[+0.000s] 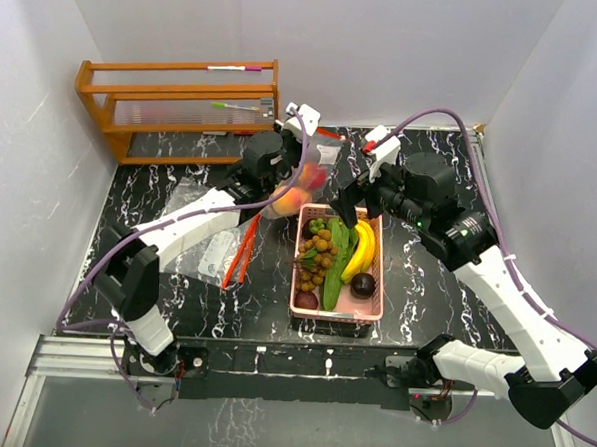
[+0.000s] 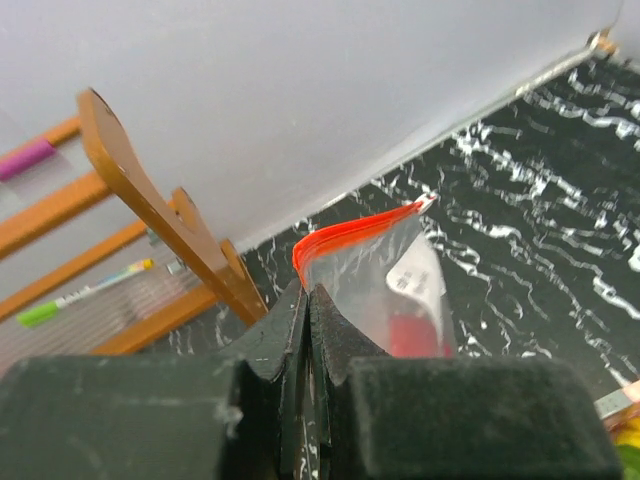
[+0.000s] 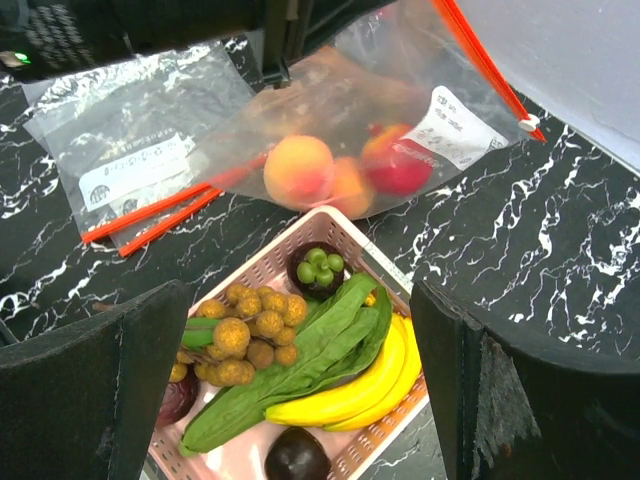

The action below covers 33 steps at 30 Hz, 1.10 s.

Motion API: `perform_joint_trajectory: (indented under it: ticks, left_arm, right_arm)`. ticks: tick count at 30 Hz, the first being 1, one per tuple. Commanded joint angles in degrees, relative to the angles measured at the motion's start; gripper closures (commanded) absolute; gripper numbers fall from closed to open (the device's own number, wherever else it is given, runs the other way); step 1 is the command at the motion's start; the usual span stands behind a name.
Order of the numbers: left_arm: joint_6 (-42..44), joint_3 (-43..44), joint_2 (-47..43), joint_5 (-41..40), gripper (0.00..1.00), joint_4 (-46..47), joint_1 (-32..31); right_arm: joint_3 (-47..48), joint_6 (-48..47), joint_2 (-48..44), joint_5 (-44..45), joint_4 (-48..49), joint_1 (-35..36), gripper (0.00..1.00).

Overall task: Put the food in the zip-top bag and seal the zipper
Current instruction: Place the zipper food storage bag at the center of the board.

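The left pincer point(image 2: 308, 300) is closed on the red zipper edge of the bag point(image 3: 350, 110), holding it up just beyond the far left corner of the basket point(image 1: 336, 315). Inside the clear bag lie two orange fruits point(image 3: 298, 170) and a red fruit point(image 3: 398, 165), bunched together at its lower end; whether that end touches the bench point(image 1: 425, 290) cannot be told. The rest of the food sits in the pink basket near the middle of the bench: a bunch of tan longans point(image 3: 245, 335) on the left, leafy greens point(image 3: 300, 370) down the middle, yellow bananas point(image 3: 360, 385) on the right, one dark purple fruit point(image 3: 316, 270) with a green cap at the far end and another point(image 3: 297, 457) at the near end. The right pincer point(image 1: 358, 205) hangs over the basket's far end with its jaws wide apart and nothing between them. Left of the basket, spare bags point(image 3: 130, 150) with red zippers lie flat on the bench. A wooden rack point(image 1: 175, 102) stands at the far left corner.
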Motion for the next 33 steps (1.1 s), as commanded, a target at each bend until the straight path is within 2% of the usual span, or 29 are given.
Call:
perform_joint_trajectory:
  ticks: [1, 4, 7, 8, 9, 10, 18, 23, 26, 30, 33]
  left_arm:
    - [-1.1, -1.2, 1.9, -1.1, 0.97, -0.4, 0.7]
    - [-1.9, -2.9, 1.0, -1.5, 0.85, -0.5, 1.1]
    - [-1.8, -3.2, -1.0, -2.5, 0.52, -4.8, 1.3]
    - [-1.9, -3.6, -2.1, -2.9, 0.29, -5.8, 1.3]
    - [-2.1, -4.1, -3.6, -3.1, 0.11, -6.8, 1.3]
    - [-2.2, -4.5, -5.5, -3.1, 0.04, -7.6, 1.3]
    - [-6.7, -7.0, -23.5, 2.0, 0.03, -18.2, 1.7]
    - [-10.7, -10.7, -31.8, -1.4, 0.04, -28.4, 1.9]
    - [-16.8, -14.1, -32.6, -4.7, 0.12, -37.5, 1.9]
    - [-27.6, -17.5, -28.5, -9.9, 0.23, -47.8, 1.9]
    - [-34.4, -18.3, -24.1, -13.3, 0.26, -53.7, 1.9]
  right_arm:
    - [-0.9, 0.9, -0.3, 0.8, 3.5, -0.1, 0.02]
    - [-1.6, 1.4, -0.4, 0.7, 3.6, -0.1, 0.02]
    - [-2.0, 2.1, -0.2, 1.1, 3.4, -0.2, 0.02]
    - [-2.2, 2.3, -0.2, 1.1, 3.3, -0.1, 0.02]
    - [-2.3, 2.6, -0.3, 1.4, 3.3, -0.1, 0.02]
    - [-2.5, 2.7, -0.3, 1.7, 3.3, -0.1, 0.02]
    - [-4.6, 3.8, -0.8, 2.9, 4.0, -0.3, 0.02]
    - [-5.9, 4.3, -1.2, 3.0, 5.0, -0.3, 0.02]
    - [-6.3, 4.9, -1.1, 3.7, 5.1, -0.3, 0.02]
    - [-6.1, 5.3, -1.1, 4.2, 5.1, -0.3, 0.02]
    - [-5.6, 5.6, -1.5, 4.2, 4.7, -0.4, 0.02]
